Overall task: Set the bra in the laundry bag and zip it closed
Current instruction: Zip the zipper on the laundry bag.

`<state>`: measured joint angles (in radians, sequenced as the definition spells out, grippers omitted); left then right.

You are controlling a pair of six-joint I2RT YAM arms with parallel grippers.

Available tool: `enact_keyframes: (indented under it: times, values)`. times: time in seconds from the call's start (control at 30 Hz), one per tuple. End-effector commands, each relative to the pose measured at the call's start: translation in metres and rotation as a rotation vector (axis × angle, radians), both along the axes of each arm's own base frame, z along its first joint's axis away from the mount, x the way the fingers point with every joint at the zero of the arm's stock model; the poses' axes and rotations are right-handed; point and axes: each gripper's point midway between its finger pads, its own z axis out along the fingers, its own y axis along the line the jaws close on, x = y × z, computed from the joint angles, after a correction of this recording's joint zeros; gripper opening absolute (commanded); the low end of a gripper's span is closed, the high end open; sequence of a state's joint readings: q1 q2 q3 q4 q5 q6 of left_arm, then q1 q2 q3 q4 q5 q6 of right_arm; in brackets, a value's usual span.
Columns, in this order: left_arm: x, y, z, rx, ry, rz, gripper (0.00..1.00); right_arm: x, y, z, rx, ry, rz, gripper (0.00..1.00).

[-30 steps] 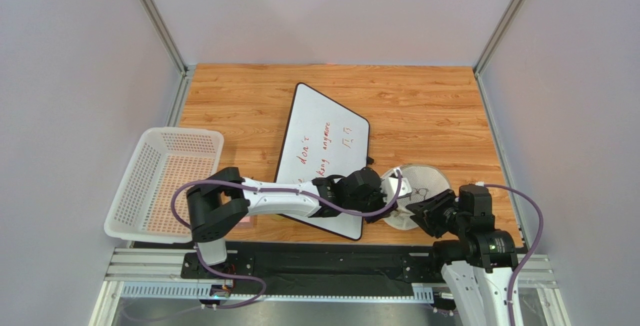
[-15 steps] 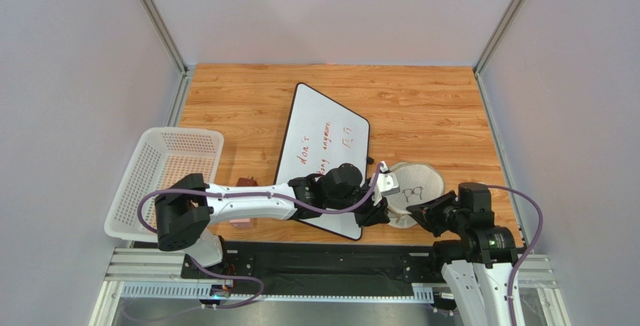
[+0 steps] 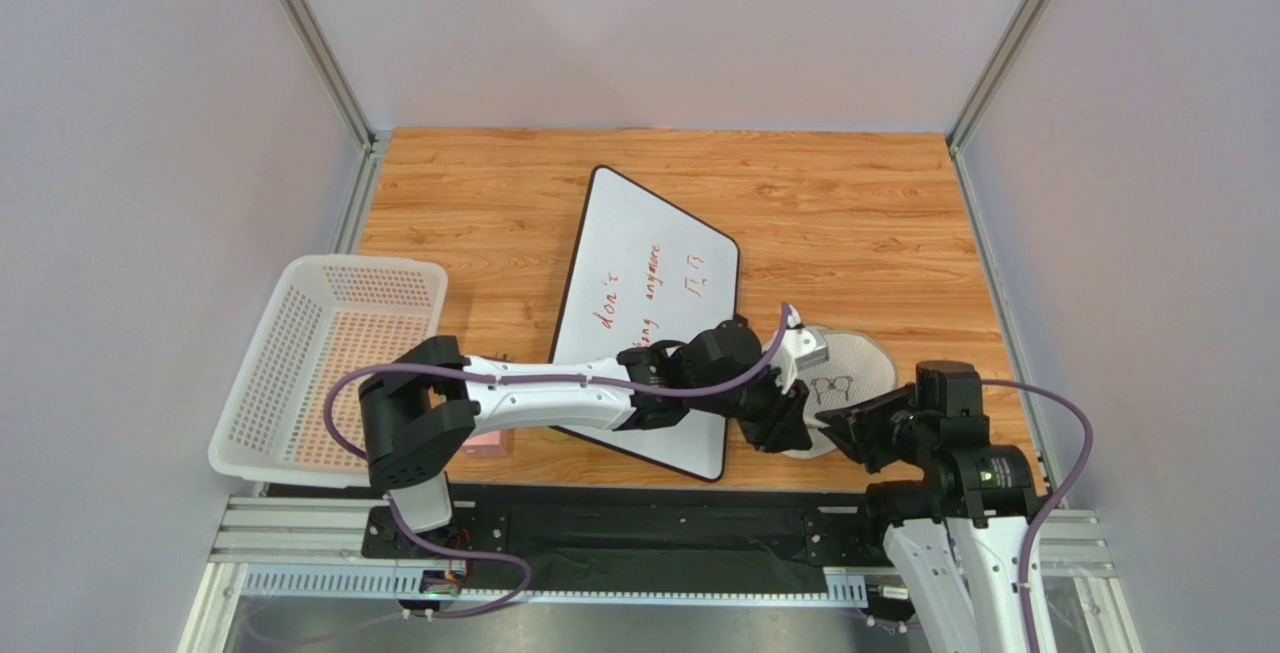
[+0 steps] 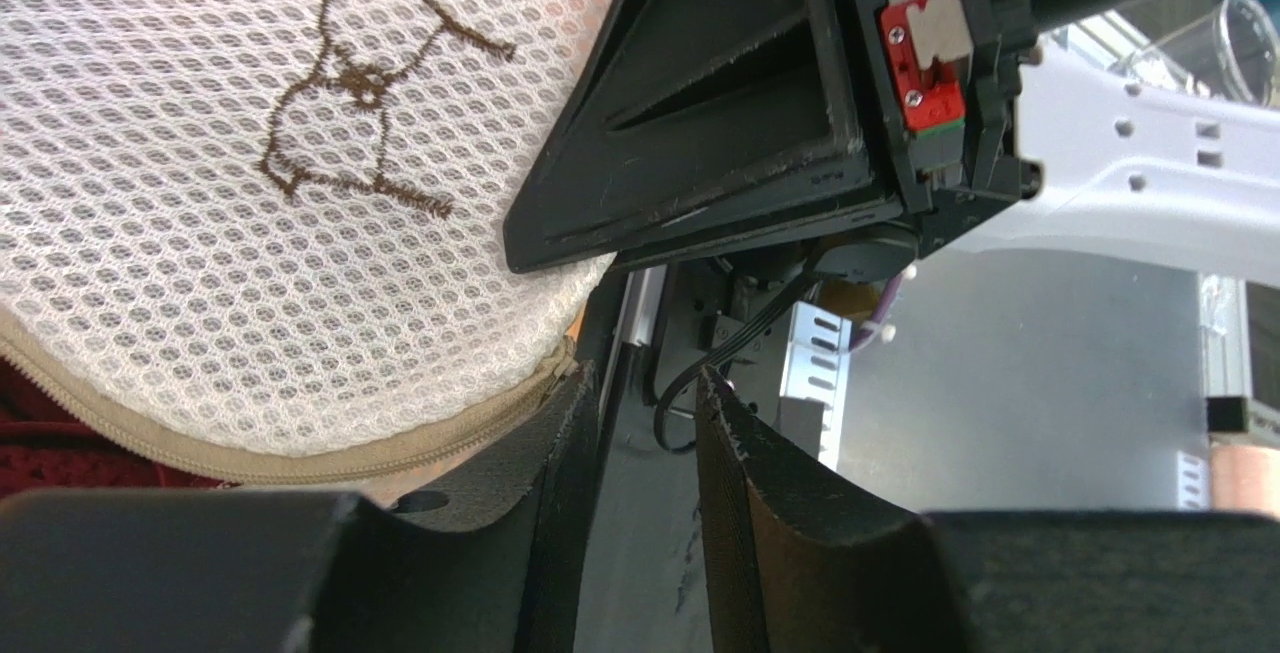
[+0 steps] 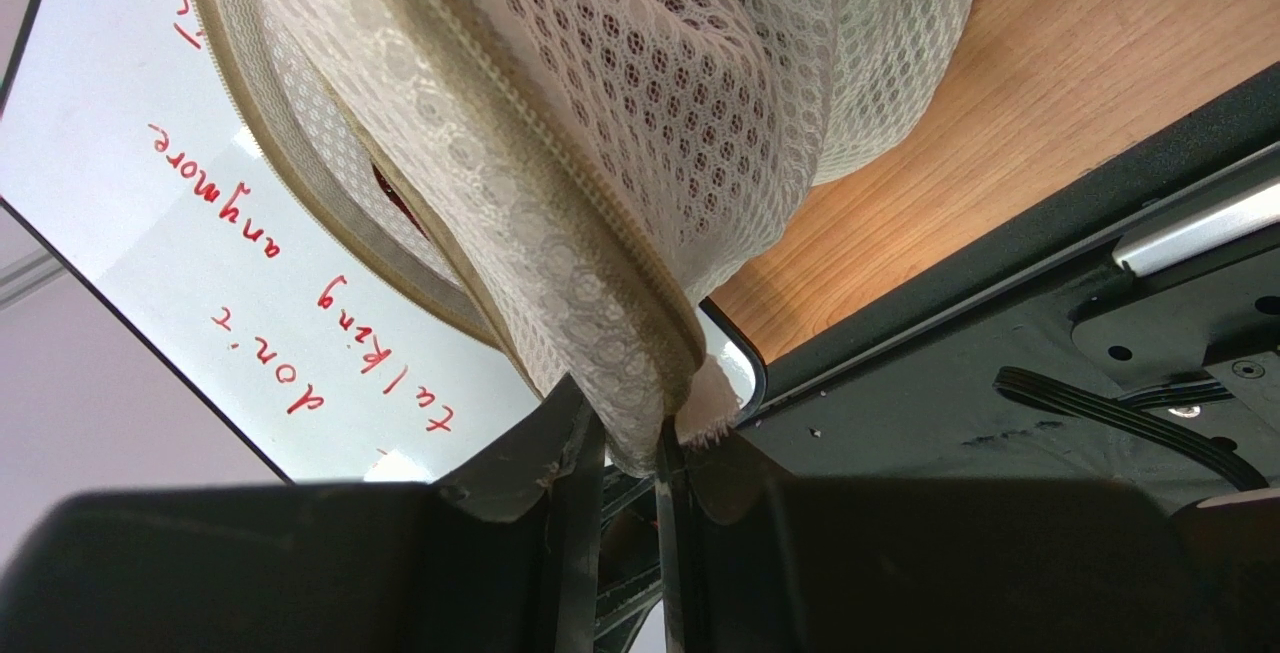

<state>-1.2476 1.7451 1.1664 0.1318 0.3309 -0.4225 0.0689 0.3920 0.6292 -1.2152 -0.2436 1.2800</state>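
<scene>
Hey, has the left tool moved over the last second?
Yes. Against the whiteboard, the left tool has shifted right, from over the board's right edge to past it, at the laundry bag's near-left rim.

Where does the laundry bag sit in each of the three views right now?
Top external: laundry bag right of centre, near the front edge.
Left wrist: laundry bag fills the upper left.
Right wrist: laundry bag hangs from top centre.
Shared landmarks: bra icon in top and left wrist; whiteboard in top and right wrist.
</scene>
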Motion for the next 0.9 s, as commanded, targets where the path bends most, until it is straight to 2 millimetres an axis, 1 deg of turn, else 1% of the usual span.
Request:
enact_keyframes:
  times: [0.0, 0.03, 0.17, 0.23, 0.27, 0.33, 0.37, 0.43, 0.47, 0.57, 0.6, 0.73, 0.87]
  values:
    - [0.007, -0.003, 0.012, 0.003, 0.020, 0.058, 0.39, 0.001, -0.001, 0.009, 0.010, -0.014, -0.027, 0.21]
    - [0.005, -0.002, 0.011, 0.011, 0.025, 0.058, 0.40, 0.001, -0.001, 0.008, 0.010, -0.012, -0.032, 0.21]
    - [0.001, 0.005, 0.012, 0.031, 0.064, 0.076, 0.42, 0.001, -0.002, 0.007, 0.010, -0.006, -0.038, 0.21]
    - [0.002, 0.010, 0.012, 0.049, 0.101, 0.116, 0.43, 0.001, -0.001, 0.005, 0.016, 0.002, -0.043, 0.21]
    - [0.001, 0.017, 0.005, 0.092, 0.129, 0.129, 0.45, 0.001, -0.001, 0.005, 0.017, 0.003, -0.043, 0.21]
    - [-0.001, 0.018, 0.005, 0.117, 0.181, 0.147, 0.46, 0.001, -0.001, 0.007, 0.017, -0.002, -0.043, 0.22]
    - [-0.003, 0.021, -0.002, 0.150, 0.201, 0.155, 0.46, 0.001, -0.002, 0.007, 0.016, -0.003, -0.045, 0.22]
    - [-0.003, 0.019, -0.002, 0.145, 0.209, 0.153, 0.47, 0.001, -0.001, 0.007, 0.019, -0.001, -0.048, 0.22]
    - [-0.001, 0.018, -0.006, 0.148, 0.207, 0.160, 0.48, 0.001, -0.001, 0.006, 0.022, 0.002, -0.052, 0.22]
    - [0.008, 0.013, -0.006, 0.139, 0.165, 0.168, 0.49, 0.001, 0.001, 0.006, 0.040, -0.001, -0.052, 0.22]
    - [0.013, 0.010, -0.001, 0.128, 0.146, 0.176, 0.49, 0.001, 0.001, 0.006, 0.040, -0.001, -0.054, 0.22]
    - [0.015, 0.002, 0.008, 0.100, 0.131, 0.159, 0.50, 0.000, 0.000, 0.005, 0.040, 0.003, -0.063, 0.22]
    - [0.017, -0.004, 0.003, 0.119, 0.142, 0.163, 0.51, 0.001, 0.000, 0.008, 0.042, -0.002, -0.062, 0.22]
